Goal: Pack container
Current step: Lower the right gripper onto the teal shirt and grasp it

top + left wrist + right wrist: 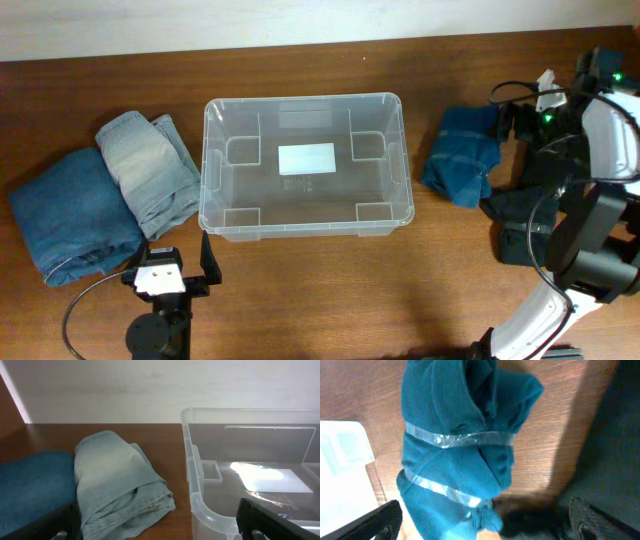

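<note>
One clear plastic bin [205,170] sits in the middle of the brown table [330,290], its long side running left to right, and a white label [306,158] shows through on its floor. Just beside its left wall lies a folded pair of pale, washed-out jeans [150,170]. Pressed against those, further left, is a darker blue pair [65,225]. Off the bin's right end, a little apart from it, lies a bunched teal garment [465,155] with shiny silver strips across it. The left gripper [172,265] hangs at the near edge of the table, in front of the bin's left corner, with its fingers spread wide open. The right gripper [490,525] is over the teal garment, fingers wide apart on either side. I can't tell whether they touch the cloth.
</note>
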